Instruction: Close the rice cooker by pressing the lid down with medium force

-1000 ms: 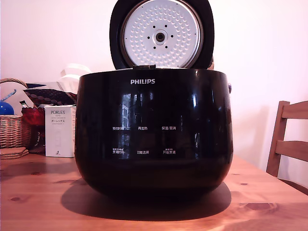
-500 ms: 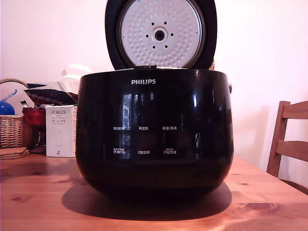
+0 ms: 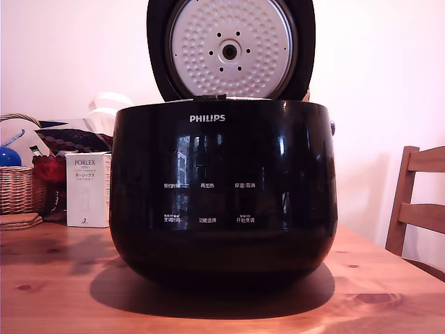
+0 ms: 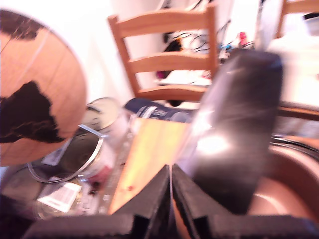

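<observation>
Lid [image 3: 229, 49] upright is what greets me. It stands open at the twelve o'clock of the cooker [image 3: 222, 195] in the exterior view, its dimpled silver plate facing the camera and its top edge cut off by the frame. The cooker sits mid-desk [image 3: 55, 285], logo toward the camera, with a white box [image 3: 87, 189] at its nine o'clock and a chair [image 3: 417, 202] at its three o'clock. No arm shows in that view; I judge it to be behind the lid.

The wrist view is blurred, yet it shows the jaws pressed together and holding nothing. The lid's glossy black back is just beyond them, with the coppery rim of the inner pot [image 4: 294, 174] beside it. Whether the tips touch the lid I cannot tell.

The step in hand, as I read it, is the push that tips the lid forward and down. To do it well, I would have the jaws shut so they act as one blunt tip. They should bear on the lid's back near its middle, far from the hinge, and follow the hinge's arc. A flat shove could slide the cooker across the desk toward six o'clock. The surface looks slick, so the tip may skate off-centre. Once the lid lies flat, a steady, moderate press near the front latch should seat it.
</observation>
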{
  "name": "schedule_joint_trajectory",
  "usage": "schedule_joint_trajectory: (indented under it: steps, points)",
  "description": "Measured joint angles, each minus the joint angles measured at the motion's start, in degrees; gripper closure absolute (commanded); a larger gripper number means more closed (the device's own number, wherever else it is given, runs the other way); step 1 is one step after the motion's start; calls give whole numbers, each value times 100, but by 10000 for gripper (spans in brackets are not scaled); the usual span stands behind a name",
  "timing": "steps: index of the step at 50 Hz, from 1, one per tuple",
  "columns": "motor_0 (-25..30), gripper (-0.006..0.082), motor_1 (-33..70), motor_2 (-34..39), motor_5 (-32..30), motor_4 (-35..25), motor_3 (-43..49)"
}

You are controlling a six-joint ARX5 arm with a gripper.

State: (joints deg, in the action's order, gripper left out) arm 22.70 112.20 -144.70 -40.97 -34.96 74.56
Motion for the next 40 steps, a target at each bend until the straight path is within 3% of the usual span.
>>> schedule_joint_trajectory:
  steps: [40]
  points:
    - [238,789,44,-15,184,17,282]
